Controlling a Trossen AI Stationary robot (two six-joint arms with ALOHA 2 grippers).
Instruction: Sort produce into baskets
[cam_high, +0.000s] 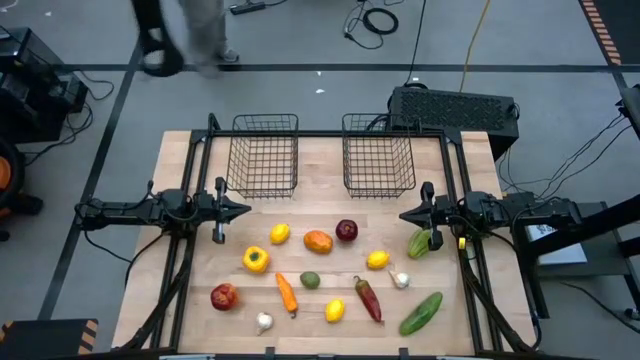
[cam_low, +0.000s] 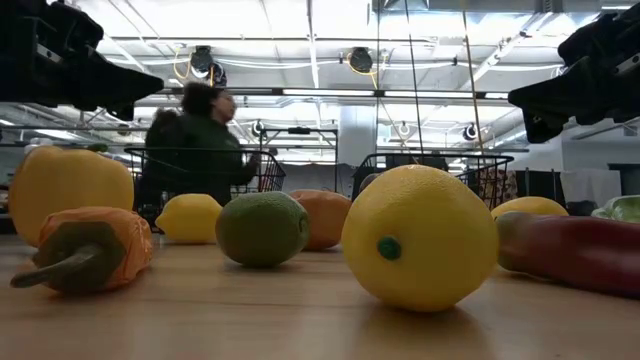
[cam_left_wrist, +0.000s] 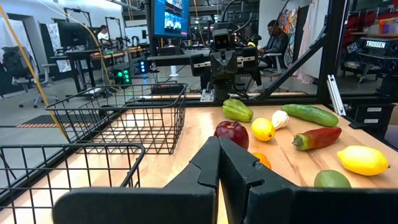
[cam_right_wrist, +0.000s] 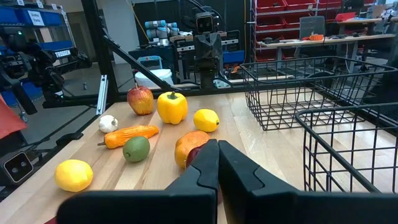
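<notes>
Two dark wire baskets (cam_high: 264, 155) (cam_high: 379, 155) stand side by side at the table's far edge. The produce lies spread over the near half: lemons (cam_high: 280, 234) (cam_high: 377, 260) (cam_high: 335, 310), a yellow pepper (cam_high: 256, 259), red apples (cam_high: 224, 296) (cam_high: 347, 230), a long orange pepper, a lime (cam_high: 310, 280), a chilli (cam_high: 368, 298), a cucumber (cam_high: 421, 313), garlic bulbs (cam_high: 264, 322) (cam_high: 400, 280). My left gripper (cam_high: 245, 211) (cam_left_wrist: 219, 155) hovers shut at the left, pointing level toward the middle. My right gripper (cam_high: 403, 215) (cam_right_wrist: 217, 158) hovers shut at the right, facing it. Neither touches anything.
An orange fruit (cam_high: 318, 241) lies mid-table and a green pepper (cam_high: 419, 243) lies just under my right arm. A black box (cam_high: 455, 108) stands behind the right basket. A person (cam_high: 190, 35) moves on the floor beyond the far edge. Dark frame rails (cam_high: 190, 250) run along both table sides.
</notes>
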